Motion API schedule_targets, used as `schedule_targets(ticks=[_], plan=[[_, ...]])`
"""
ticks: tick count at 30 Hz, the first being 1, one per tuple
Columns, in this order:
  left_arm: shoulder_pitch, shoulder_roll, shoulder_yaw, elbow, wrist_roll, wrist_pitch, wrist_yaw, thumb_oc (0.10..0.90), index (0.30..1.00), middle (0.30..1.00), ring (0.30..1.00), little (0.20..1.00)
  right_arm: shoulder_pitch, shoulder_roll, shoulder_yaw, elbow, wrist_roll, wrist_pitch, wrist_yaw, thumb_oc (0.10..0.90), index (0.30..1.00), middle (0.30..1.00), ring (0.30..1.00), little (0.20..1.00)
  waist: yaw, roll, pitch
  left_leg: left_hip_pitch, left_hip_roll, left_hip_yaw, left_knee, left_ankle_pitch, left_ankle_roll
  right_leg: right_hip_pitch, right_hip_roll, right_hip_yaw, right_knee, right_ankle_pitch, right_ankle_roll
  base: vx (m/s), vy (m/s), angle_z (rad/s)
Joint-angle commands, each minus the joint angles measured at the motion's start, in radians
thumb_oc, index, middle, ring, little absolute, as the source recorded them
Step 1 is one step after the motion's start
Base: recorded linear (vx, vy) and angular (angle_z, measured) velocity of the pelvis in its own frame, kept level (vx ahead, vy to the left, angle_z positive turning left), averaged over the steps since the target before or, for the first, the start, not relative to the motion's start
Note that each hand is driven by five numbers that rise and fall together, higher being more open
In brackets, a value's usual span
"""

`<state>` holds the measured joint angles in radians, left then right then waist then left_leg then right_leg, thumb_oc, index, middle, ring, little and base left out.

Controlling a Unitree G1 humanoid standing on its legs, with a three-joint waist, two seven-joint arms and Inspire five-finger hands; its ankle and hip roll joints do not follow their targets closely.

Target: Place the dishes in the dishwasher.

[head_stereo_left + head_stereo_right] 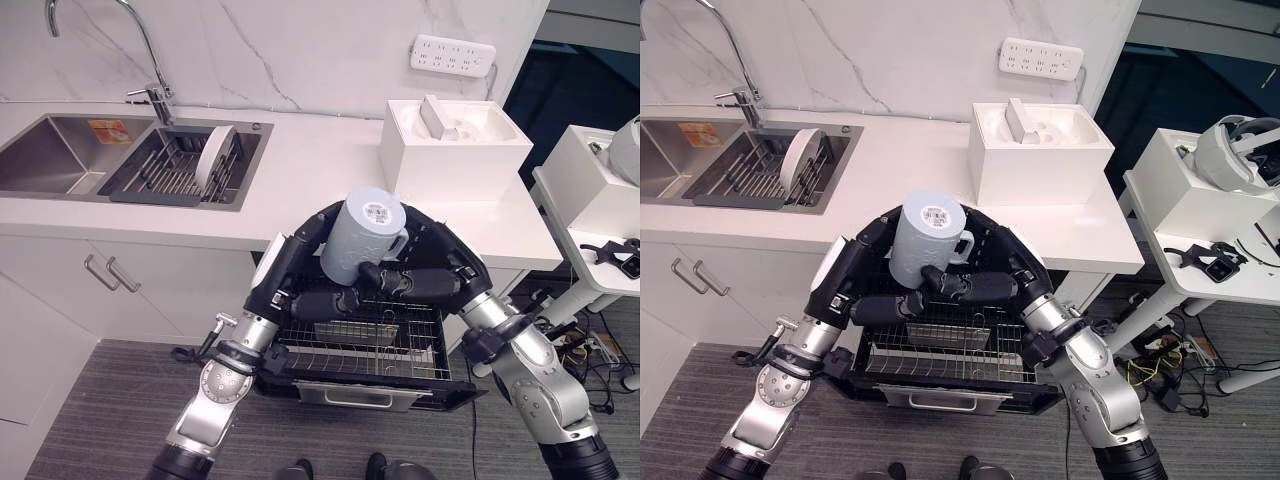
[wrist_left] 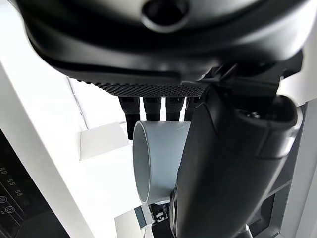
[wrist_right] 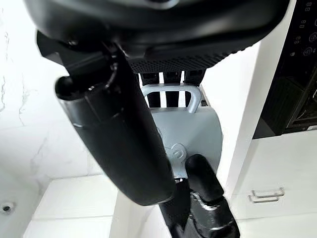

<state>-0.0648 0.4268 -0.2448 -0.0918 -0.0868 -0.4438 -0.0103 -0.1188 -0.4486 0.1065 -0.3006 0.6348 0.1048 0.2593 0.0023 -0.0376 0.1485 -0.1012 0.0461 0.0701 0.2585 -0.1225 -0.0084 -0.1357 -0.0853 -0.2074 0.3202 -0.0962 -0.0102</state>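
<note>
Mug (image 1: pixel 360 238): you see a pale blue-grey mug held bottom-up and slightly tilted between both hands, above the pulled-out dishwasher rack and in front of the counter edge; its handle points toward the robot's right.
Left hand (image 1: pixel 290 270): your left hand cups the mug's left side, fingers curled behind the body and thumb lying across beneath it; the left wrist view shows the mug's open rim just past the fingers (image 2: pixel 153 106).
Right hand (image 1: pixel 440 262): your right hand wraps the mug from the right, thumb laid across its front; in the right wrist view the fingers (image 3: pixel 171 87) pass behind the handle.
Dishwasher rack (image 1: pixel 400 345): a wire rack drawn out below the counter, directly under the mug.
Plate (image 1: pixel 214 155): a white plate stands on edge in the drying rack (image 1: pixel 170 175) inside the right sink basin.
Counter (image 1: pixel 300 190): white, bearing a white box (image 1: pixel 452 145) at the robot's right, well apart from the mug.
</note>
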Motion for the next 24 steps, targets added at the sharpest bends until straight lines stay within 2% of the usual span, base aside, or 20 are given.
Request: schedule_targets(ticks=[1, 15, 16, 17, 18, 24], plan=[[-0.116, -0.004, -0.021, -0.176, -0.042, -0.123, 0.025, 0.4, 0.3, 0.3, 0.3, 0.3, -0.116, 0.007, -0.004, -0.035, 0.03, -0.099, 0.002, 0.4, 0.3, 0.3, 0.3, 0.3, -0.007, 0.004, -0.051, 0.063, 0.057, 0.053, 0.041, -0.171, -0.002, 0.081, -0.047, 0.039, -0.02, -0.139, 0.093, 0.0, 0.0, 0.0], [-0.107, -0.006, -0.022, -0.175, -0.051, -0.116, 0.035, 0.4, 0.3, 0.3, 0.3, 0.3, -0.107, 0.018, -0.001, -0.038, 0.038, -0.114, -0.026, 0.4, 0.3, 0.3, 0.3, 0.3, -0.008, 0.008, -0.051, 0.064, 0.057, 0.055, 0.041, -0.17, -0.001, 0.081, -0.047, 0.042, -0.02, -0.139, 0.092, 0.0, 0.0, 0.0], [-0.105, -0.007, -0.022, -0.176, -0.053, -0.117, 0.033, 0.424, 0.335, 0.335, 0.335, 0.335, -0.107, 0.021, -0.001, -0.037, 0.038, -0.115, -0.029, 0.4, 0.3, 0.3, 0.3, 0.3, -0.008, 0.008, -0.051, 0.064, 0.057, 0.054, 0.041, -0.17, -0.001, 0.082, -0.047, 0.042, -0.02, -0.139, 0.092, 0.0, 0.0, 0.0], [-0.104, -0.008, -0.024, -0.177, -0.064, -0.111, 0.029, 0.753, 0.829, 0.829, 0.829, 0.829, -0.106, 0.024, 0.0, -0.033, 0.038, -0.118, -0.032, 0.4, 0.3, 0.3, 0.3, 0.3, -0.008, 0.008, -0.05, 0.065, 0.057, 0.054, 0.041, -0.17, -0.001, 0.082, -0.047, 0.041, -0.02, -0.138, 0.092, 0.0, 0.0, 0.0], [-0.104, -0.008, -0.024, -0.177, -0.073, -0.102, 0.023, 0.8, 0.9, 0.9, 0.9, 0.9, -0.106, 0.024, 0.002, -0.031, 0.039, -0.121, -0.036, 0.4, 0.3, 0.3, 0.3, 0.3, -0.007, 0.008, -0.05, 0.066, 0.057, 0.054, 0.041, -0.171, -0.001, 0.082, -0.047, 0.041, -0.02, -0.138, 0.092, 0.0, 0.0, 0.0], [-0.096, -0.01, -0.008, -0.185, -0.093, -0.092, 0.037, 0.8, 0.9, 0.9, 0.9, 0.9, -0.09, 0.03, -0.006, -0.031, 0.042, -0.132, -0.052, 0.4, 0.3, 0.3, 0.3, 0.3, -0.008, 0.012, -0.05, 0.065, 0.056, 0.053, 0.041, -0.17, 0.001, 0.082, -0.048, 0.041, -0.02, -0.138, 0.091, 0.0, 0.0, 0.0]])
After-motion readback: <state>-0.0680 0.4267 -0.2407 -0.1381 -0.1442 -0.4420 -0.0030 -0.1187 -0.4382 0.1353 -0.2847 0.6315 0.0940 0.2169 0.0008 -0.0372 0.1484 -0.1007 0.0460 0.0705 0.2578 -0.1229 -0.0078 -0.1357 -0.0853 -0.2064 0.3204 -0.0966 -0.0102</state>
